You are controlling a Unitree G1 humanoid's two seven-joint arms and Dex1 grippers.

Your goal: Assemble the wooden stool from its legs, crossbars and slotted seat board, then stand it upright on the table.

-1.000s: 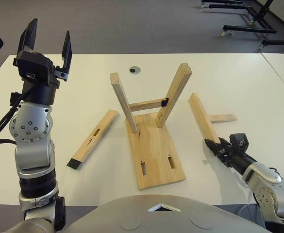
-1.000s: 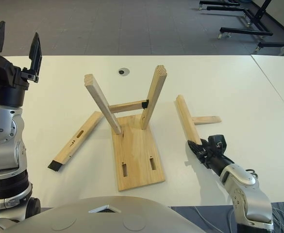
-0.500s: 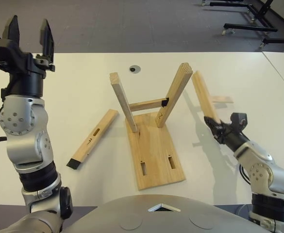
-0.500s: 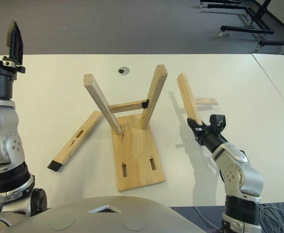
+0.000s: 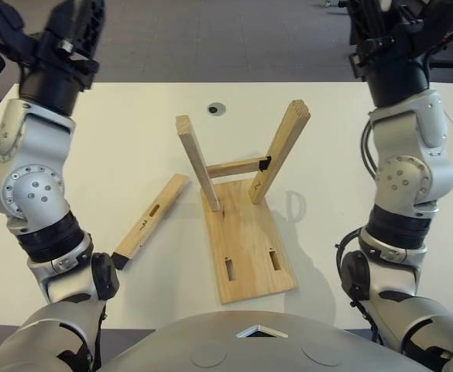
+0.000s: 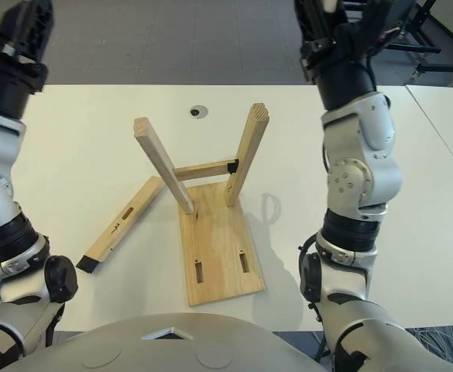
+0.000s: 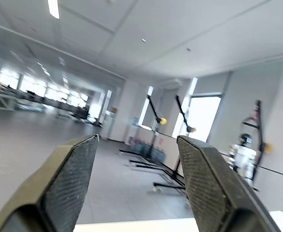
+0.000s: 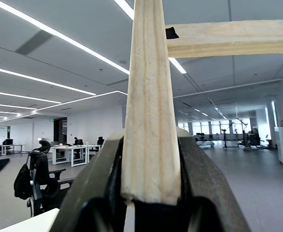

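Right tool (image 8: 151,145) is clamping the end of a leg (image 8: 148,82) with a crossbar (image 8: 233,44) sticking off its side, and the arm is raised high over the desk (image 5: 118,132). Left tool (image 7: 137,145) is partly open, holding nothing, also up high. The board (image 5: 249,256) is lying flat with two legs (image 5: 197,163) standing in it, and a loose leg (image 5: 149,221) is lying just beside it. I'm guessing the held piece is light and stiff but lopsided, so it's probably wanting to twist. Gripping nearer the crossbar joint looks safer to me.
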